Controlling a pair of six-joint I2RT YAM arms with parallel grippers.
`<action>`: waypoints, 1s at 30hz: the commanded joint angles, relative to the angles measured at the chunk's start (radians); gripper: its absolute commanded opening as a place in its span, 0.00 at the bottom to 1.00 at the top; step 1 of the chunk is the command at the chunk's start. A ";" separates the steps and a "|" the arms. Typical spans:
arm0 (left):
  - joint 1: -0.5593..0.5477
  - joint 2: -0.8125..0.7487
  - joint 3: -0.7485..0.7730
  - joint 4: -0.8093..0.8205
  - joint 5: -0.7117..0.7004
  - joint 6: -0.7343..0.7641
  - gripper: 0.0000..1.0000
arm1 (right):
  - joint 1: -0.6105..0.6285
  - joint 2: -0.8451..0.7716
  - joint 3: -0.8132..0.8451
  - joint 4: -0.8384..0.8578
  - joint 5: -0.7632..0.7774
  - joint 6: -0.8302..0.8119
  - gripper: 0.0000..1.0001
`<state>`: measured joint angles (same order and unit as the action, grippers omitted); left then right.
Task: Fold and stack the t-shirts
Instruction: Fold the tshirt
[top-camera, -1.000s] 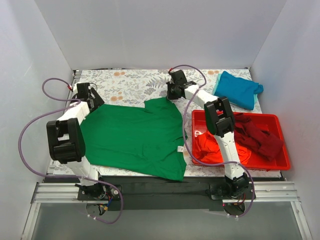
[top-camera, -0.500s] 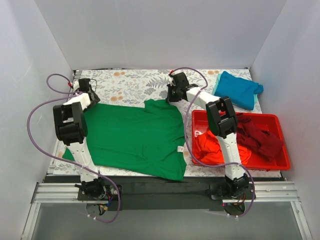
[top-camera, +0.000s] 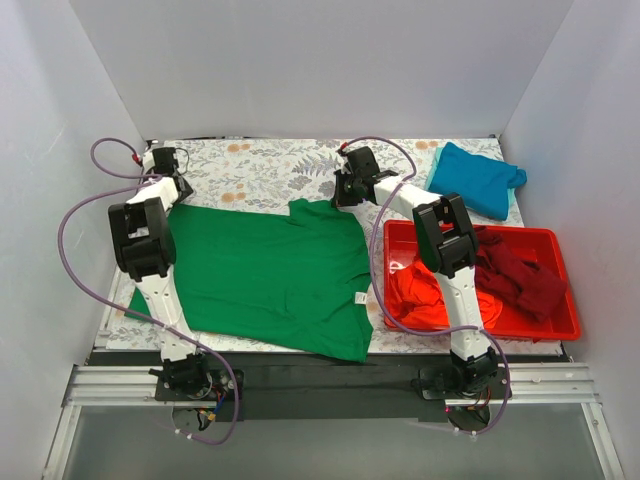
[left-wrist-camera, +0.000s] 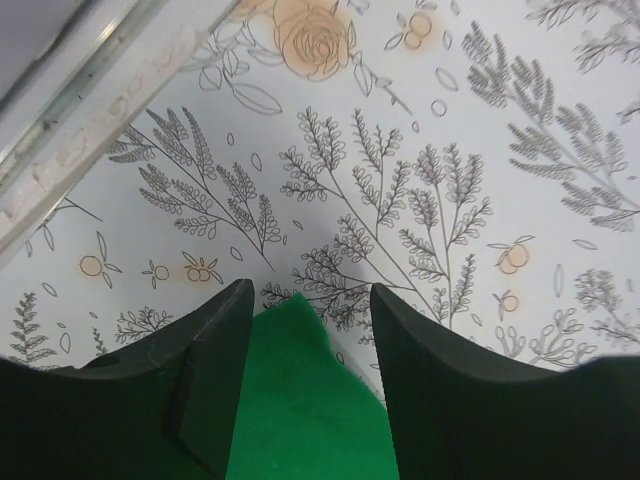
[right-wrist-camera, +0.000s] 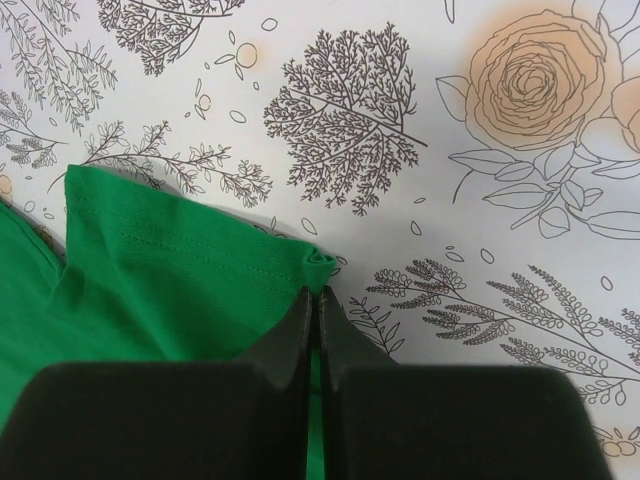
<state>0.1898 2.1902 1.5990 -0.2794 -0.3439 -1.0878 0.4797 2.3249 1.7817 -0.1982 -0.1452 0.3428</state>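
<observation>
While the green t-shirt (top-camera: 270, 275) lies spread flat on the floral surface (top-camera: 260, 165) just left of the red tray (top-camera: 565, 300), both arms reach to its far edge. The right end effector (right-wrist-camera: 318, 292) is at the shirt's far corner nearest the tray's far-left corner, its jaws closed tight on a small fold of the green hem, which bunches up at the fingertips. The left end effector (left-wrist-camera: 310, 290) is at the opposite far corner, well apart from the tray; its jaws stand open, one finger on each side of a pointed tip of green cloth without pinching it. Inside the tray, the orange-red t-shirt (top-camera: 420, 295) lies crumpled in the left part and the maroon t-shirt (top-camera: 515, 275) in the right part. Just beyond the tray's far rim, the teal t-shirt (top-camera: 478, 178) rests folded on the surface.
</observation>
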 joint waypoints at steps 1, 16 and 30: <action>0.002 0.016 0.041 -0.020 -0.009 0.019 0.49 | 0.003 -0.027 -0.030 -0.035 -0.011 -0.010 0.01; 0.002 0.005 -0.016 -0.024 -0.018 0.011 0.34 | 0.003 -0.038 -0.061 -0.026 -0.008 0.010 0.01; 0.002 -0.010 -0.060 -0.021 0.019 0.009 0.00 | -0.012 -0.059 -0.036 -0.024 0.001 0.019 0.01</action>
<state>0.1917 2.2009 1.5604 -0.2379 -0.3553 -1.0809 0.4770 2.3028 1.7443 -0.1829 -0.1528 0.3592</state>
